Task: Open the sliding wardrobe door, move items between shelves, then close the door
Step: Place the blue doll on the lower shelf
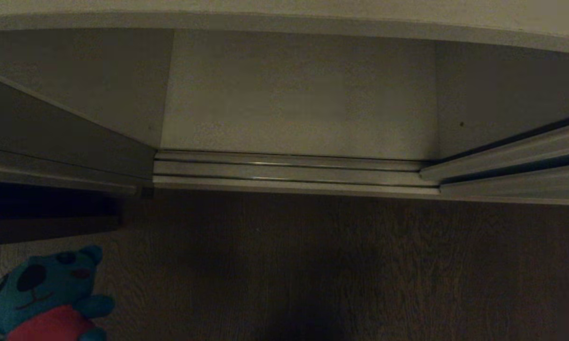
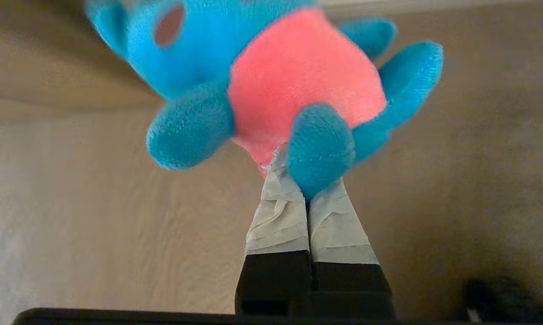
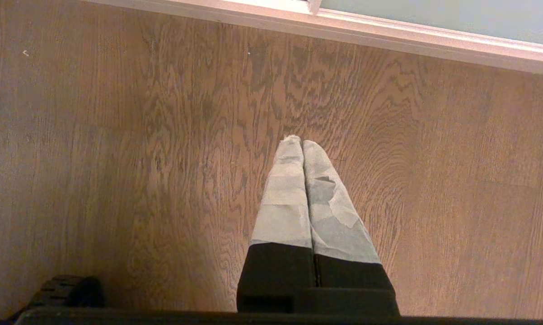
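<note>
A blue plush toy [image 2: 294,76] with a pink belly fills the left wrist view, and my left gripper [image 2: 301,176] is shut on its lower end, one blue foot covering the fingertips. In the head view the same toy [image 1: 43,296] shows at the bottom left over the floor, with no gripper visible there. The wardrobe stands open ahead: a white shelf board [image 1: 298,94] lies between white side walls, and a second board's edge [image 1: 284,21] runs above it. My right gripper [image 3: 301,142] hangs shut and empty over the floor. The sliding wardrobe door's pale grey-green panel [image 3: 434,13] shows beyond it.
Silver floor rails [image 1: 289,170] run across the wardrobe's front edge. A grey panel [image 1: 62,137] slants in on the left, and door frame bars [image 1: 516,161] angle in on the right. Dark wooden floor [image 1: 313,265] lies in front.
</note>
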`<state>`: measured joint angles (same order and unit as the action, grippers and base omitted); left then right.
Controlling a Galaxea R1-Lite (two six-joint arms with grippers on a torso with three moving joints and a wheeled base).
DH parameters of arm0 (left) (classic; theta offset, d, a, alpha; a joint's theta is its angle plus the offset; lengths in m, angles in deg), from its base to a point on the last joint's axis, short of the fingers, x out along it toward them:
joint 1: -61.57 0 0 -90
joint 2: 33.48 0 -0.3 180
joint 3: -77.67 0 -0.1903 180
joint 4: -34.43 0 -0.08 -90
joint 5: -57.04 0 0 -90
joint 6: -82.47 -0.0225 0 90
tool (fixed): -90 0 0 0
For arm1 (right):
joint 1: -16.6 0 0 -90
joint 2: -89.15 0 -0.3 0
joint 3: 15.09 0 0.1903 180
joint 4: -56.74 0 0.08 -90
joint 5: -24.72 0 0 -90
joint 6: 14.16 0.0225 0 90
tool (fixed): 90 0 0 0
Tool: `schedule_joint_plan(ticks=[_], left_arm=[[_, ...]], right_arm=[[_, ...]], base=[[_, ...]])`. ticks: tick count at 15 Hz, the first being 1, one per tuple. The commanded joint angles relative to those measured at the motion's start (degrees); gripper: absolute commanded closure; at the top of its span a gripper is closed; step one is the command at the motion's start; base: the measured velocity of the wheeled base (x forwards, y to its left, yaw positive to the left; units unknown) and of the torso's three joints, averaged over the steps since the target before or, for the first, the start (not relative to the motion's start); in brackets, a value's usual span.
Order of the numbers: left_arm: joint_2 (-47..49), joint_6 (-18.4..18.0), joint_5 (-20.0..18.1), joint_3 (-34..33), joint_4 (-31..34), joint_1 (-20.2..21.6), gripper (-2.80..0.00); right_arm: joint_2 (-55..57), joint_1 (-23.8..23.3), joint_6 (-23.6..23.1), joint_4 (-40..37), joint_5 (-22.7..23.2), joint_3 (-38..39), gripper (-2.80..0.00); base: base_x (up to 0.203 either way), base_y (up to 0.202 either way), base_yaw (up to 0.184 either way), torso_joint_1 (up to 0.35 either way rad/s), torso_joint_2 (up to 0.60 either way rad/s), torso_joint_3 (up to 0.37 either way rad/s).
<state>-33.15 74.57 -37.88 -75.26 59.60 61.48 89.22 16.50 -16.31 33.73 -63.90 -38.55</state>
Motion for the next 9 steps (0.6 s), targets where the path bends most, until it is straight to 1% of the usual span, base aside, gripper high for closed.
schedule_joint_plan(ticks=[1, 2, 4, 9], left_arm=[[3.10, -0.19, -2.70, 4.02, 1.50, 0.01, 0.00], [7.19, -0.22, -4.20, 5.74, 1.87, 0.01, 0.00], [18.68, 0.10, -7.02, 9.94, 1.00, -0.01, 0.00], [49.66, 0.94, -13.09, 20.01, -6.63, -0.50, 0.00]], right_arm=[[-0.16, 0.01, -0.05, 0.00, 0.03, 0.01, 0.00], [-0.16, 0.01, -0.05, 0.08, 0.03, 0.01, 0.00], [-0.16, 0.01, -0.05, 0.01, 0.03, 0.01, 0.00], [-0.16, 0.01, -0.05, 0.08, 0.03, 0.01, 0.00]], base=[[0.000, 0.000, 0.000, 0.000, 0.00, 0.000], [0.000, 0.000, 0.000, 0.000, 0.00, 0.000], [0.000, 0.000, 0.000, 0.000, 0.00, 0.000], [0.000, 0.000, 0.000, 0.000, 0.00, 0.000]])
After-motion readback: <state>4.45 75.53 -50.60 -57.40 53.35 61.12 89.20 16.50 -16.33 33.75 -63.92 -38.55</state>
